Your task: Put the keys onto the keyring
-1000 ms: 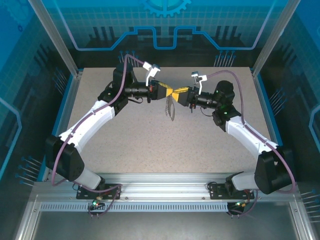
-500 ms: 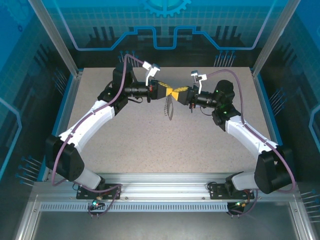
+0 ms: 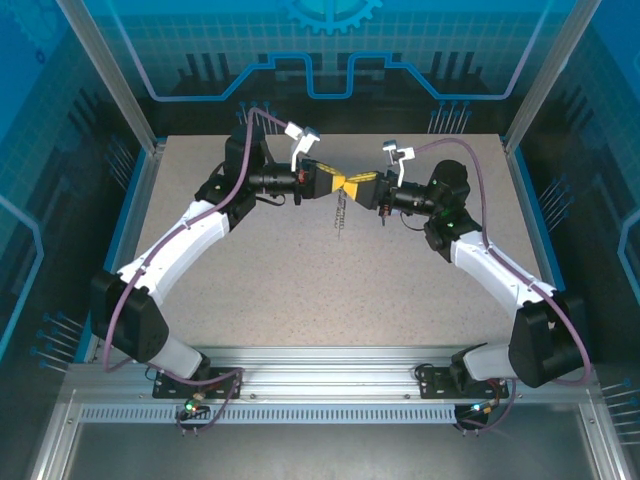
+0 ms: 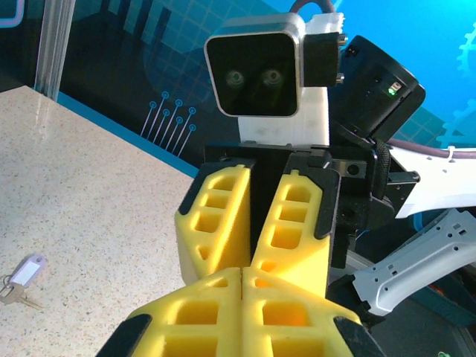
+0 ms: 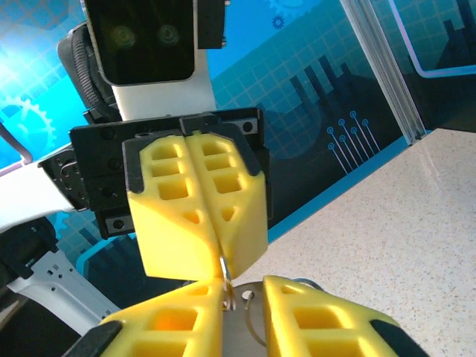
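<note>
1. While both arms reach in over the table (image 3: 300, 290), their yellow grippers meet tip to tip in the air. They are midway between its left and right edges and nearer its far edge than its near one.
2. The left gripper (image 3: 338, 183) is pressed fully closed. The right wrist view shows a thin metal piece pinched at its tips, apparently part of the keyring (image 5: 251, 321).
3. The right gripper (image 3: 357, 186) stands at a narrow gap with the keyring's grey loop between its fingers. Whether they press on it cannot be told.
4. The step in hand looks like a regrip of the loop between the two grippers. It would go best if the right fingers closed squarely on the loop's flat side and the left let go only once that hold is firm, with both wrists kept level so the loop does not twist.
5. The beaded chain (image 3: 340, 212) hangs free below the meeting point. It could swing into the fingers or snag, so slow moves suit.
6. The key (image 4: 24, 271), pale-headed, lies flat on the table well apart from both grippers, not yet on the loop. Its thinness will make lifting it fiddly.
</note>
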Controlling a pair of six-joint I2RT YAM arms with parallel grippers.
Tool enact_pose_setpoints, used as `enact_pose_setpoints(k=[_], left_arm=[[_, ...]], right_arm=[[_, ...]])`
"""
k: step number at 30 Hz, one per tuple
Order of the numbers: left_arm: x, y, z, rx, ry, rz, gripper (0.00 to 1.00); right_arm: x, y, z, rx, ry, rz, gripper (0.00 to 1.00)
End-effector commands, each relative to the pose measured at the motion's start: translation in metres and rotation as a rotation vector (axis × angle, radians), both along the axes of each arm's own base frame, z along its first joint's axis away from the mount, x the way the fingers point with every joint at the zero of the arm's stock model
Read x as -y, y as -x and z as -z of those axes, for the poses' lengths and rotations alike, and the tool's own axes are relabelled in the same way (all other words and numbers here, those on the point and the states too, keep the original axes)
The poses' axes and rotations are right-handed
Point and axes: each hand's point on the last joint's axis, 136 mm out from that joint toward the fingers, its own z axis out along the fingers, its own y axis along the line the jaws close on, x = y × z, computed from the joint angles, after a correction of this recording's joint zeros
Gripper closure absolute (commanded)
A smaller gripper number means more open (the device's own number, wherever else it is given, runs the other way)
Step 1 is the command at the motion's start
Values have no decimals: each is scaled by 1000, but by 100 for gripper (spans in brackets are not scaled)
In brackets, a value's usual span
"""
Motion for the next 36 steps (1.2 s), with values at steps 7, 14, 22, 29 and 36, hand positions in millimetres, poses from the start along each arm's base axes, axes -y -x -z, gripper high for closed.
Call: enact_pose_setpoints(k=[7, 14, 22, 29, 36], left_arm=[[8, 24, -10, 16, 11, 101, 100], [7, 13, -11, -6, 19, 22, 76], [-26, -17, -31, -7, 183, -319, 36], [-36, -12, -24, -57, 303, -345, 39], [-30, -8, -21, -92, 390, -279, 56]], right_arm=[[4, -12, -20, 44, -57, 69, 100], [7, -13, -20, 47, -70, 91, 100], [13, -16, -17, 41, -73, 131, 100], [16, -15, -17, 33, -79, 143, 100], [21, -16, -20, 1, -105, 183, 100]])
